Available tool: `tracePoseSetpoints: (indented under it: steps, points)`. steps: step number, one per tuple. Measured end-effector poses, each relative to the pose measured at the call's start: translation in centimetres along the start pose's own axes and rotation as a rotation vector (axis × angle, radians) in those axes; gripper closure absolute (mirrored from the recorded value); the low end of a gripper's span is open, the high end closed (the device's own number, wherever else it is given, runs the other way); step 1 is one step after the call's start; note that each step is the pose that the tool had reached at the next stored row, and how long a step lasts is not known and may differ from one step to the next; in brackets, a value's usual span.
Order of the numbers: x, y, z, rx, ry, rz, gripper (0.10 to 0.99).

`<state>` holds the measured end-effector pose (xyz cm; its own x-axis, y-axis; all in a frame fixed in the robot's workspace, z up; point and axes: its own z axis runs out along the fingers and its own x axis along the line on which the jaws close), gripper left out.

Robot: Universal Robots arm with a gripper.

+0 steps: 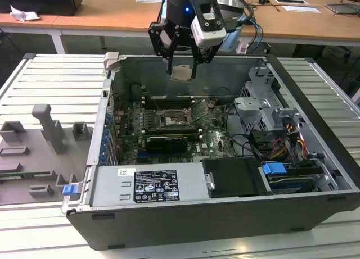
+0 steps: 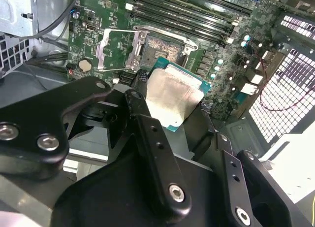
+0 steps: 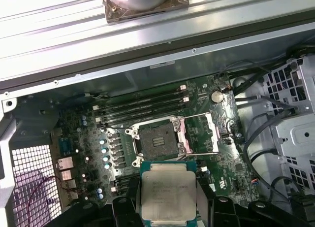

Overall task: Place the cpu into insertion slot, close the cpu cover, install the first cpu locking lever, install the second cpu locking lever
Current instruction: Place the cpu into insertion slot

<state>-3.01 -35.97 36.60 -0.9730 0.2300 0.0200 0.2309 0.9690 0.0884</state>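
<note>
My gripper [image 1: 181, 75] hangs above the open computer case, shut on the cpu [image 1: 181, 73], a flat square chip with a silver-tan top. In both wrist views the cpu [image 2: 172, 96] [image 3: 167, 195] sits level between the black fingers [image 2: 142, 113]. Below it on the green board lies the insertion slot [image 1: 171, 122] [image 3: 157, 140] [image 2: 165, 48], a dark square socket, uncovered. The cpu cover [image 3: 201, 133] [image 2: 117, 48] stands swung open beside the socket. The cpu is well above the socket, apart from it.
Long black memory slots [image 3: 142, 109] run beside the socket. A drive cage [image 1: 264, 110] and cables [image 1: 292, 141] fill the case on the exterior view's right. The power supply [image 1: 149, 185] sits at the front. Grey fixtures [image 1: 48, 130] stand on the table at the exterior view's left.
</note>
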Motion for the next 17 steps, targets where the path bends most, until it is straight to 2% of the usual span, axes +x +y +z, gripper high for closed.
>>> tracePoseSetpoints:
  steps: [17]
  points:
    - [0.0,0.0,0.05,-0.002,-0.0072,0.081,0.549]
